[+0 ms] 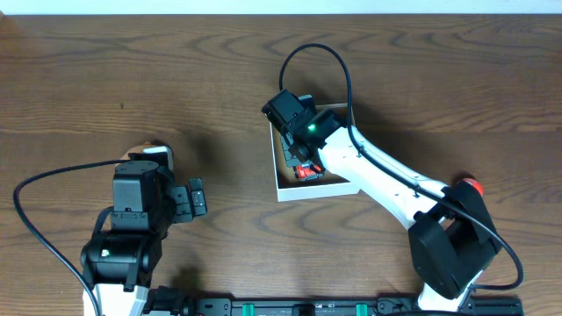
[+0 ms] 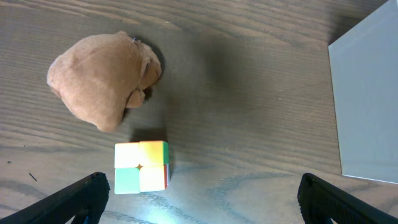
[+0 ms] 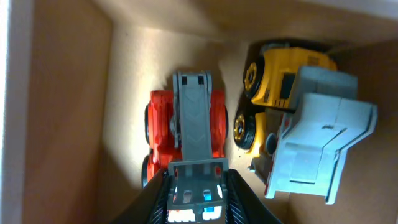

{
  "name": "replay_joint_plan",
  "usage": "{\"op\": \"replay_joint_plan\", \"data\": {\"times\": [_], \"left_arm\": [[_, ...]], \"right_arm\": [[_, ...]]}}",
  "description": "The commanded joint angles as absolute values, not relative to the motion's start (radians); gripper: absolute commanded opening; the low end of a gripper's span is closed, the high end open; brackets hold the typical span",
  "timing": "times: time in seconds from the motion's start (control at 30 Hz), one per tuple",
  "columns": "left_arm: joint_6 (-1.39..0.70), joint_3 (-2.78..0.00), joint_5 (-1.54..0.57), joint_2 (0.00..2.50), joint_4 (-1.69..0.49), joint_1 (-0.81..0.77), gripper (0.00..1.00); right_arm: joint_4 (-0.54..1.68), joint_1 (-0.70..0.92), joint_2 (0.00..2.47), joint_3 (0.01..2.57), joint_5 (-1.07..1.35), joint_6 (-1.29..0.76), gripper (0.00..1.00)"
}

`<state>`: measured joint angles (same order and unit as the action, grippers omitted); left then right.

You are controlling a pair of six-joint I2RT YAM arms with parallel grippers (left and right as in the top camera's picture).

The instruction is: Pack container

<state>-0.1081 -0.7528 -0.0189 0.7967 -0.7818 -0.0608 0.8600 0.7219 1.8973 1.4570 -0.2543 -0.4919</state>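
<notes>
Table (image 1: 176, 79); right claw (image 3: 198, 200) grips truck (image 3: 159, 122) near container (image 3: 17, 93) wall.

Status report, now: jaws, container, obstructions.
Left jaws open, empty, by cube and plush. Right jaws shut on red truck inside container. Yellow truck close beside it.
</notes>
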Motion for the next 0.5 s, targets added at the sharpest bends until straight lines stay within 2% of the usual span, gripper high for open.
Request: {"op": "replay_joint_plan", "data": {"times": [0.0, 0.1, 0.2, 0.3, 0.47], "left_arm": [[-0.115, -0.776, -0.018, 0.796, -0.784, -0.062, 0.98], [-0.115, -0.776, -0.018, 0.796, -0.784, -0.062, 0.98], [-0.115, -0.776, -0.018, 0.796, -0.784, -0.062, 0.98], [-0.115, -0.776, -0.018, 0.796, -0.785, -0.062, 0.98], [-0.115, -0.776, -0.018, 0.796, -0.785, -0.062, 0.98]], "right_arm": [[0.867, 0.714, 1.903, 1.415, -0.242, -0.532, 0.21], [0.868, 0.714, 1.903, 1.397, -0.232, -0.538, 0.27], [0.868, 0.714, 1.903, 1.394, -0.231, -0.538, 0.41], [0.857, 0.714, 1.903, 1.395, -0.232, -0.538, 0.5], [0.841, 0.713, 1.902, 1.396, -0.253, -0.538, 0.52]]}}
